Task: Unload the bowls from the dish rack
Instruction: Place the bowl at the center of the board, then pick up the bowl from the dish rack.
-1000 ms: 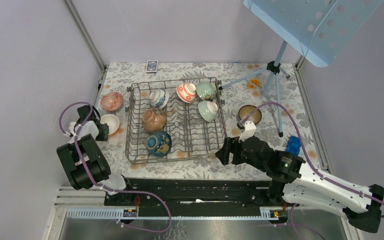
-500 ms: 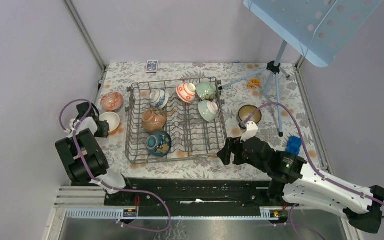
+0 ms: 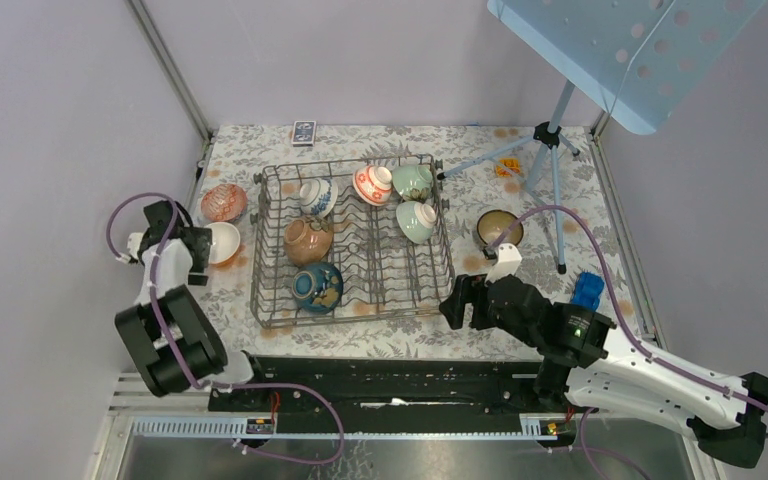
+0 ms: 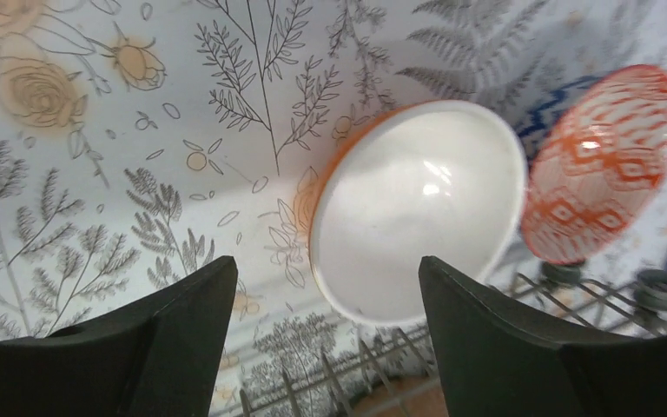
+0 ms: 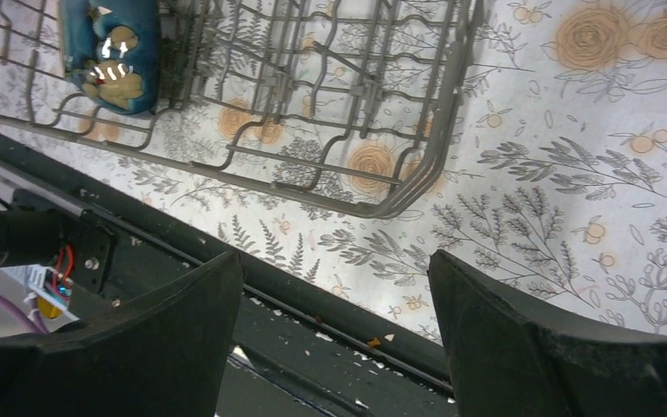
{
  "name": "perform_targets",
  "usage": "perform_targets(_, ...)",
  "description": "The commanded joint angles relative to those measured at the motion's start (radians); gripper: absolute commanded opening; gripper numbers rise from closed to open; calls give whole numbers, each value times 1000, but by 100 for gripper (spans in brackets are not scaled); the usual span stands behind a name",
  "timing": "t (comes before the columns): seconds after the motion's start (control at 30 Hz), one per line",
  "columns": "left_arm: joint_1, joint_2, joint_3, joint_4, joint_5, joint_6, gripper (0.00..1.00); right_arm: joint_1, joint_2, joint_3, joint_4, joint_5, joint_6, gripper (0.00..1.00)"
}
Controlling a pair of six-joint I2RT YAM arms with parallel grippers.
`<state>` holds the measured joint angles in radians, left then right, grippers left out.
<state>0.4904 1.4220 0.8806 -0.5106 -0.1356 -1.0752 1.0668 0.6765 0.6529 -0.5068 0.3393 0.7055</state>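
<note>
The grey wire dish rack (image 3: 260,300) stands mid-table and holds several bowls, among them a brown bowl (image 3: 307,240), a dark blue bowl (image 3: 317,286) and a pale green bowl (image 3: 417,221). Left of the rack, a white bowl (image 3: 222,243) sits upright on the cloth beside a red patterned bowl (image 3: 223,203). My left gripper (image 3: 188,255) hovers over the white bowl (image 4: 417,204), open (image 4: 326,265) and holding nothing. My right gripper (image 3: 457,300) is open (image 5: 334,261) off the rack's near right corner (image 5: 417,187), empty. The dark blue bowl (image 5: 108,52) shows in the right wrist view.
An olive bowl (image 3: 499,229) sits on the cloth right of the rack. A tripod stand (image 3: 550,140) with a blue perforated panel (image 3: 620,50) stands at the back right. A blue object (image 3: 586,290) lies near the right edge, and a small card box (image 3: 303,132) at the back.
My left gripper has opened and let go of the white bowl, which now rests on the cloth. The left wrist has risen a little. The right arm has shifted slightly right.
</note>
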Motion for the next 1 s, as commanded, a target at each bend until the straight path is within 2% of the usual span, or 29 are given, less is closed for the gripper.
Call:
perform_targets(0.0,-11,-170,78,-97,-89,20,85,-1,23,53,-38,64,-14,86)
perform_targets(0.1,-102,-250,145,-127,-145,48,89,-1,53,96,-44,72,-48,87)
perform_targets(0.17,-228,-288,194,-121,-215,70,93,-1,74,131,-47,90,-70,88)
perform_targets(0.37,-805,-260,405,-58,-407,328,98,-2,144,278,-92,251,-142,90)
perform_targets(0.47,-972,-250,432,4,-336,445,99,-1,193,339,-70,334,-208,90)
perform_targets(0.57,-1026,-262,383,95,-175,491,99,-8,264,376,-4,391,-285,90)
perform_targets(0.63,-1026,-270,319,178,-38,490,98,-52,339,412,27,363,-310,89)
perform_targets(0.8,-1026,-228,135,439,249,424,97,-221,493,477,132,109,-266,88)
perform_targets(0.97,-1026,-105,73,631,417,313,97,-358,629,505,268,-79,-199,81)
